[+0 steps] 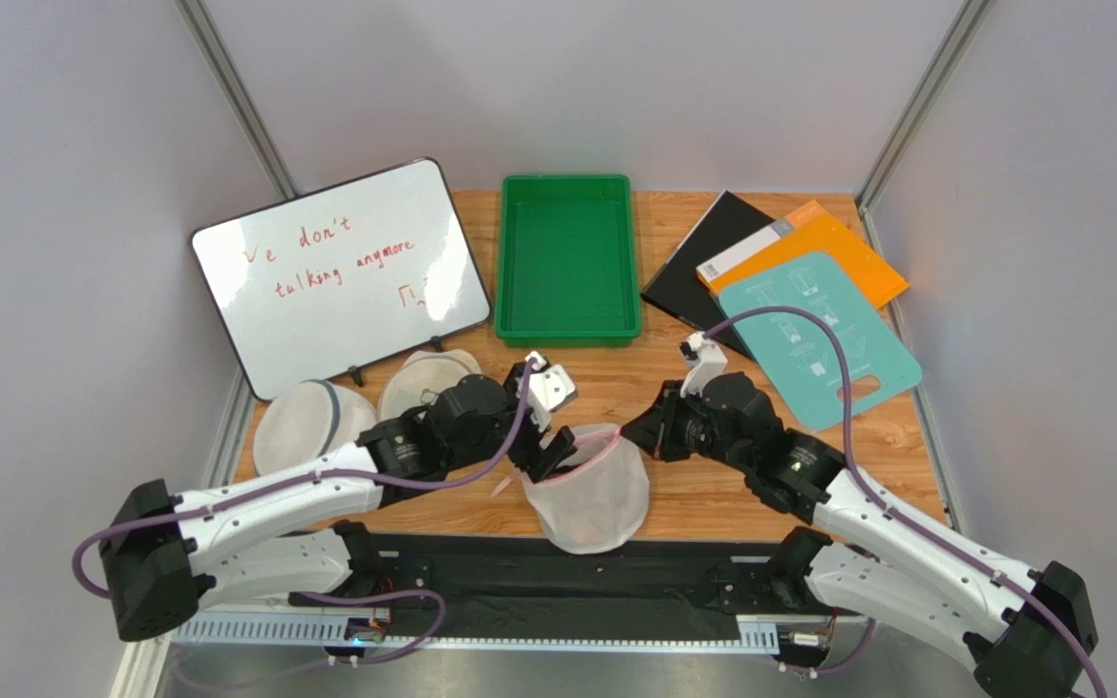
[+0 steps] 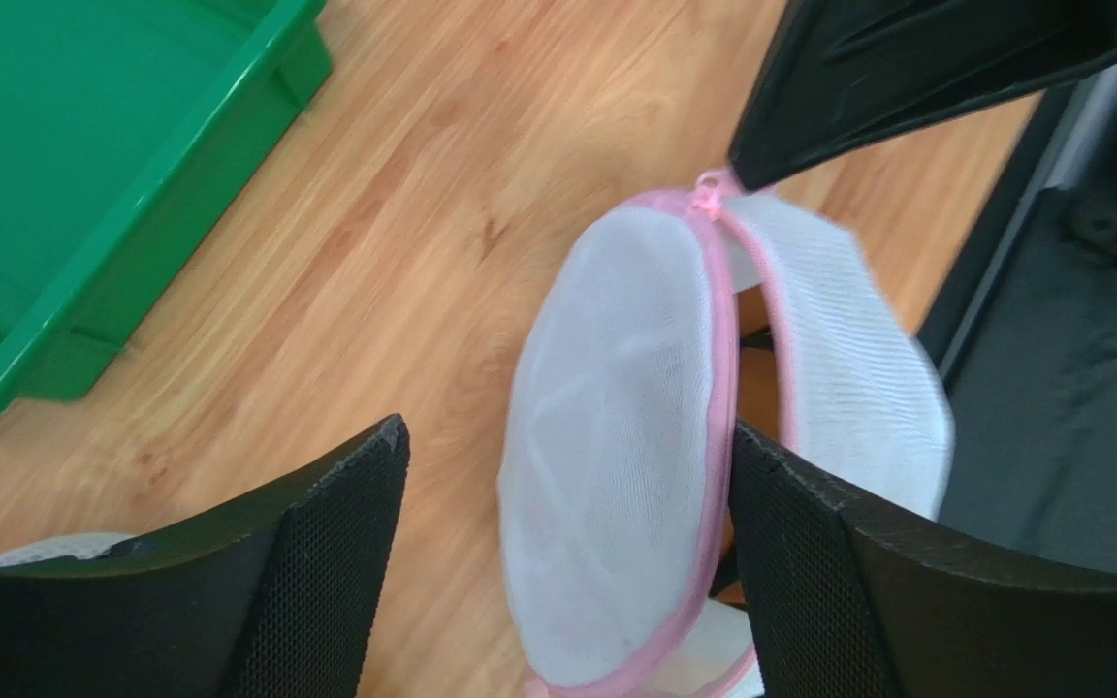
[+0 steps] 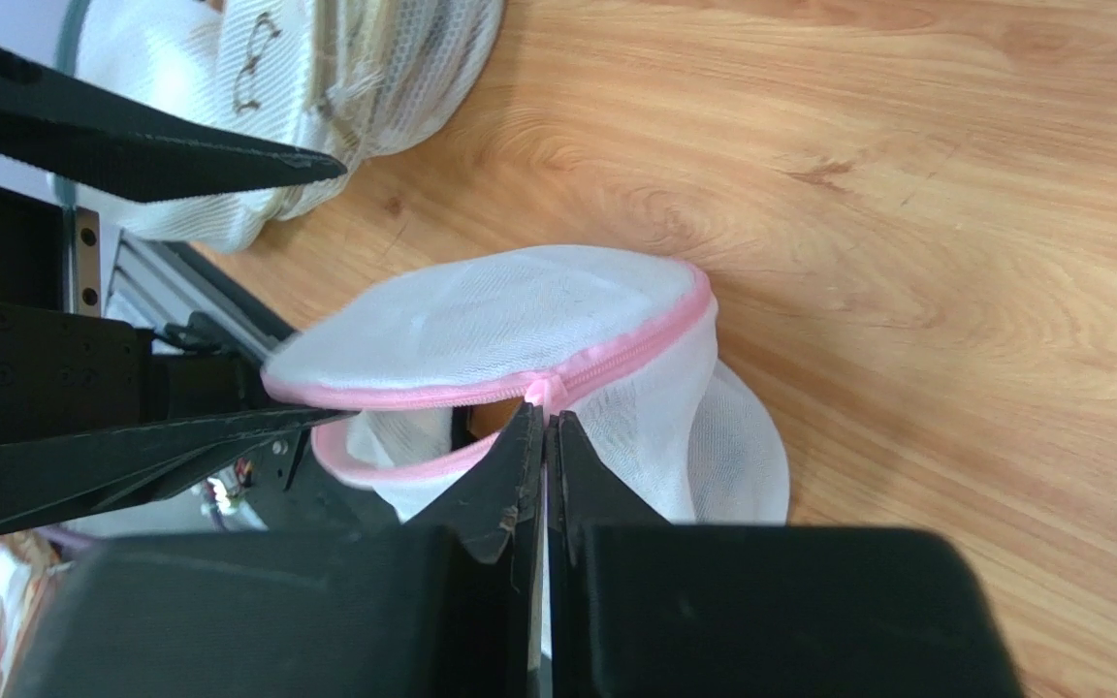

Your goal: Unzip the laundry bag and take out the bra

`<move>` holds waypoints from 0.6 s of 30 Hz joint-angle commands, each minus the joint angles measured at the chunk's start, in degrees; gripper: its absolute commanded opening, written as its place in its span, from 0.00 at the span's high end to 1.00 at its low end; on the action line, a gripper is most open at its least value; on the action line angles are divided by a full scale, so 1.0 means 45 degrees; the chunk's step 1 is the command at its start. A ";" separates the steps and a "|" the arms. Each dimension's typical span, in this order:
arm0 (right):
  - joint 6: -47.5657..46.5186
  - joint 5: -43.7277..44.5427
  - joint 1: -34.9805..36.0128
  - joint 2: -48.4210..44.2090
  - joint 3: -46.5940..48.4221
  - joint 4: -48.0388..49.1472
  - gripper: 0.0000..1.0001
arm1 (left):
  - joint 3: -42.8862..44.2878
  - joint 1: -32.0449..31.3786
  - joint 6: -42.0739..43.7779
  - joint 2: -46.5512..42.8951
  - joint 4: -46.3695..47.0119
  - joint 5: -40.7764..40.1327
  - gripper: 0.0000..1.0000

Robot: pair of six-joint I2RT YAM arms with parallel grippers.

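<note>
The laundry bag (image 1: pixel 589 498) is a white mesh dome with pink trim at the near middle of the table, its zipper partly open. My right gripper (image 3: pixel 544 415) is shut on the pink zipper pull (image 3: pixel 547 390); it also shows in the top view (image 1: pixel 634 432). My left gripper (image 2: pixel 567 429) is open, with the bag's lid flap (image 2: pixel 616 466) between its fingers; the right finger (image 2: pixel 812 553) is against the pink trim. A tan sliver (image 2: pixel 758 390) shows in the opening; I cannot tell whether it is the bra.
A green tray (image 1: pixel 567 259) stands at the back middle, a whiteboard (image 1: pixel 339 277) at the back left. Two plain white mesh bags (image 1: pixel 310 422) (image 1: pixel 426 381) lie behind the left arm. Folders and a teal board (image 1: pixel 812 342) lie at the right.
</note>
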 commanded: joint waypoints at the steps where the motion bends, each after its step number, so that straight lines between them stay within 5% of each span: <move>1: 0.0257 -0.0339 0.0334 -0.0689 0.0015 0.0214 1.00 | 0.0508 -0.0037 -0.0833 -0.0904 -0.0192 0.1655 0.15; 18: 0.0551 0.0013 0.0978 -0.1002 -0.0063 -0.0002 1.00 | 0.3186 -0.0719 -0.1537 0.2825 -0.0504 0.2127 0.14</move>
